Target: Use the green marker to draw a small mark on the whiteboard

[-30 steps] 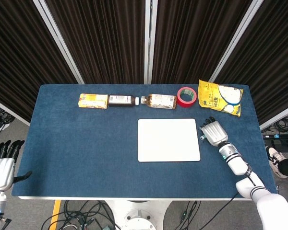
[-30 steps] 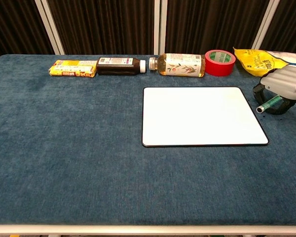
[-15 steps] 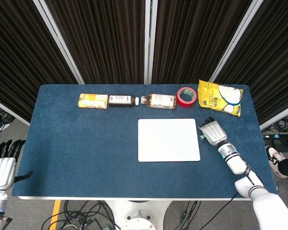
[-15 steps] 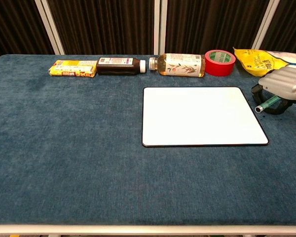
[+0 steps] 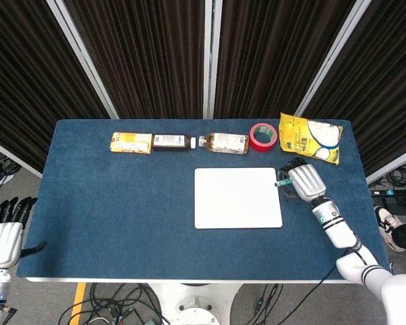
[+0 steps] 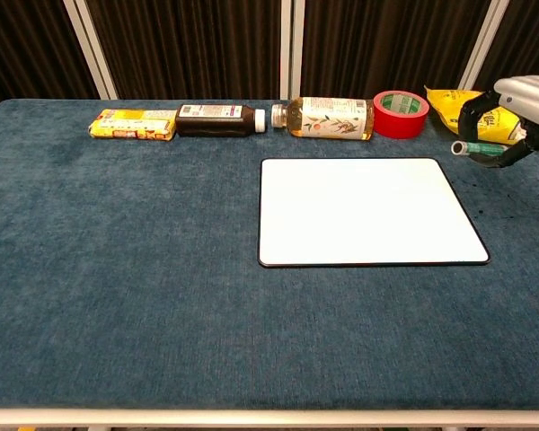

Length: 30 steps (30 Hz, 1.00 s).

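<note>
The white whiteboard [image 5: 237, 197] [image 6: 368, 211] lies flat in the middle of the blue table, unmarked. My right hand [image 5: 304, 181] [image 6: 514, 108] hovers just past the board's right edge, raised off the table. It grips the green marker [image 5: 283, 183] [image 6: 474, 149], which lies roughly level with its end pointing left toward the board. My left hand [image 5: 3, 233] hangs open off the table's left front corner, seen only in the head view, holding nothing.
Along the far side stand a yellow packet [image 5: 131, 143], a dark bottle [image 5: 172, 141], a clear bottle [image 5: 223, 142], a red tape roll [image 5: 262, 137] and a yellow bag [image 5: 310, 137]. The table [image 5: 122, 217] has bare blue cloth left of the board.
My right hand has lifted off the table with the green marker and turned it from slanting down to roughly level. The left hand has not moved.
</note>
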Tool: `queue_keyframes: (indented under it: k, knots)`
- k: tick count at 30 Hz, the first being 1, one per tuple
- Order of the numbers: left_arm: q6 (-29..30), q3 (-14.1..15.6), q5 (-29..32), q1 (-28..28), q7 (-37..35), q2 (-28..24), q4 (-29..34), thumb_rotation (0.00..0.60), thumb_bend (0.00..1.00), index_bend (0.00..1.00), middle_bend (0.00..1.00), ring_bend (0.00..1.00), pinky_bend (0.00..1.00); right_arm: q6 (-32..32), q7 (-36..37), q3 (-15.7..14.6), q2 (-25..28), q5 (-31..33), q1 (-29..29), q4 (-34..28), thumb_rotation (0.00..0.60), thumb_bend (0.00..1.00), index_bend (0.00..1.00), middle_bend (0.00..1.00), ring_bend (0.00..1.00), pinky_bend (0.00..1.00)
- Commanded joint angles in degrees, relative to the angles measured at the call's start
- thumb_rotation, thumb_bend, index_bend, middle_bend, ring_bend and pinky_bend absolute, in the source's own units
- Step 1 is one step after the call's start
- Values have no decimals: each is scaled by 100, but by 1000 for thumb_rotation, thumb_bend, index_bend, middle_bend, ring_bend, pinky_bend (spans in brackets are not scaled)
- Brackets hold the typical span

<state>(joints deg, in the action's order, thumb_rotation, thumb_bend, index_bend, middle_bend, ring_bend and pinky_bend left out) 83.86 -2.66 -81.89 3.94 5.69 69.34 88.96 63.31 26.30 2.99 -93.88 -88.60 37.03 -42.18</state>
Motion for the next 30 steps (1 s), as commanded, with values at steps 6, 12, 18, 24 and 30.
queue_keyframes:
  k: [6,12,18,24,30]
  knots:
    - [66,19,-69,-26,-130,-20,-51,600,0,107,87,0,0,-83,2992,744,452,612,64,-1875,600,598,654,539,308,216]
    - [52,44,-76,-46,-266,7,-140,600,0,107,87,0,0,-391,3533,859,-308,763,277,-1194,600,604,656,539,309,216]
    - [49,36,-99,-37,-383,46,-236,600,0,107,87,0,0,-595,3968,975,-980,871,457,-588,600,612,657,539,309,216]
    - [7,49,-125,-18,-480,83,-322,600,0,107,87,0,0,-841,4273,1001,-1385,916,578,-152,600,616,658,539,309,216]
    - [-6,60,-106,-36,-578,111,-397,600,0,107,87,0,0,-909,4386,966,-1659,845,667,243,600,619,658,539,309,216]
